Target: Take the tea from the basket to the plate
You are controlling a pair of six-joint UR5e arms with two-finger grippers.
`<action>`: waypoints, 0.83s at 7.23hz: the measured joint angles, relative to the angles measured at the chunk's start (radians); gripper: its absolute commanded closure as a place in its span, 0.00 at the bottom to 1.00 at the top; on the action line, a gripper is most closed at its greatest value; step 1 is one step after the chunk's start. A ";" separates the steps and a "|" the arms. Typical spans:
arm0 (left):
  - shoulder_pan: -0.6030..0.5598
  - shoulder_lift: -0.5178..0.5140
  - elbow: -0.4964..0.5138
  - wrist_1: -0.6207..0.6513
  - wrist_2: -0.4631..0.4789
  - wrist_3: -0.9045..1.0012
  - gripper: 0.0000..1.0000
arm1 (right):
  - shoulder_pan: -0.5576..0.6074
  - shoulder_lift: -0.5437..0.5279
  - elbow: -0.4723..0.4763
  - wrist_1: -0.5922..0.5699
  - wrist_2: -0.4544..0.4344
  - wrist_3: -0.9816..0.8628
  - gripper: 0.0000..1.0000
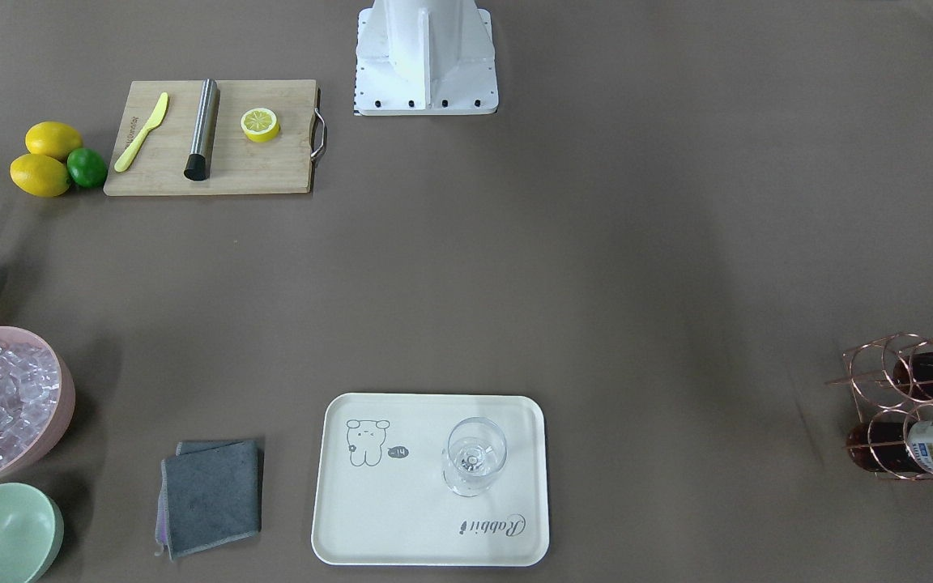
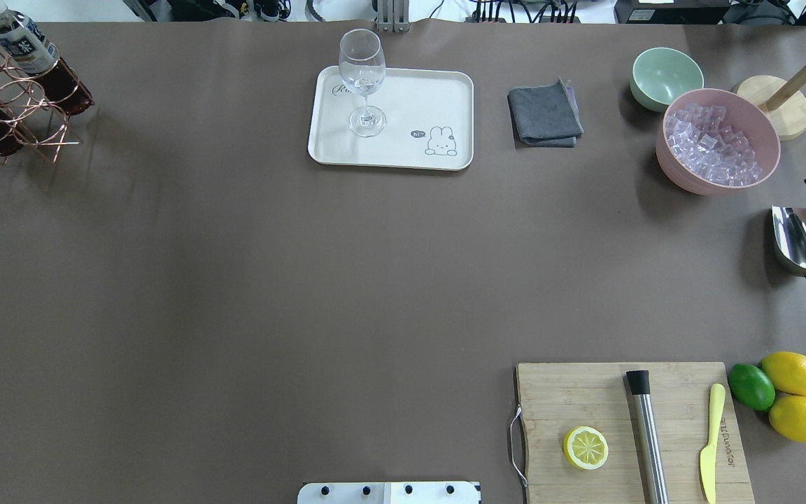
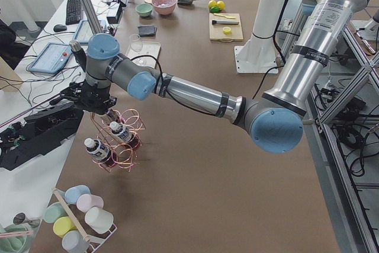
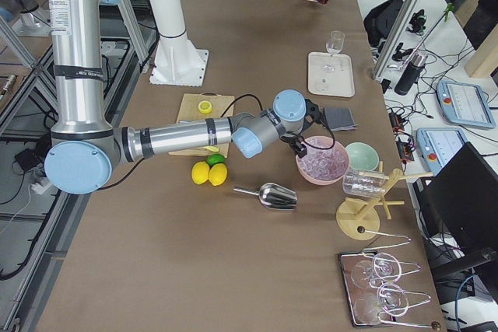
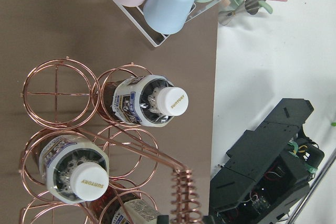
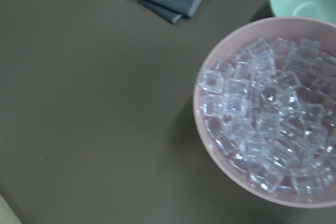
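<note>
Taking the basket by its handle is the step in hand, judging by how things lie on the brown counter. No bottle has left the rose-gold wire basket with six ring cells, which is at the counter's left end, well apart from the cream rectangular plate with the bear drawing.

To do it well, the left fingers should have hold of the basket's coil-wrapped loop handle, which rises beside the filled cells. The grip should be on that handle, not on the neck of one small clear tea bottle of reddish-brown drink, just under its white screw cap. The lift should go straight up so that the light wire frame comes along with its bottles. On the plate, the bare half away from the clear stemmed wine glass looks the safer landing.

Three bottles show in the left wrist view, all upright in their cells; the rest of the rings in sight are empty.

The left arm stretches low and far out, wrist turned down, with the left fingers at the basket. I cannot tell how far apart they stand, nor whether they touch anything. The right arm reaches over the pink bowl of ice cubes; the right fingers are likewise too small to judge.
</note>
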 measured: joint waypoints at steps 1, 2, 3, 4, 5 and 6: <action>-0.009 0.042 -0.075 0.014 0.000 0.000 1.00 | -0.016 0.027 -0.001 0.014 0.077 0.000 0.00; -0.010 0.114 -0.185 0.024 0.001 -0.005 1.00 | -0.028 0.062 0.001 0.057 0.129 0.000 0.00; 0.000 0.174 -0.297 0.045 0.001 -0.030 1.00 | -0.052 0.091 0.002 0.128 0.146 0.002 0.00; 0.035 0.202 -0.404 0.088 0.001 -0.077 1.00 | -0.071 0.122 0.000 0.195 0.144 0.003 0.00; 0.086 0.202 -0.510 0.161 0.002 -0.131 1.00 | -0.085 0.163 -0.005 0.231 0.134 0.003 0.00; 0.171 0.184 -0.612 0.234 0.008 -0.209 1.00 | -0.093 0.216 -0.011 0.243 0.123 0.004 0.00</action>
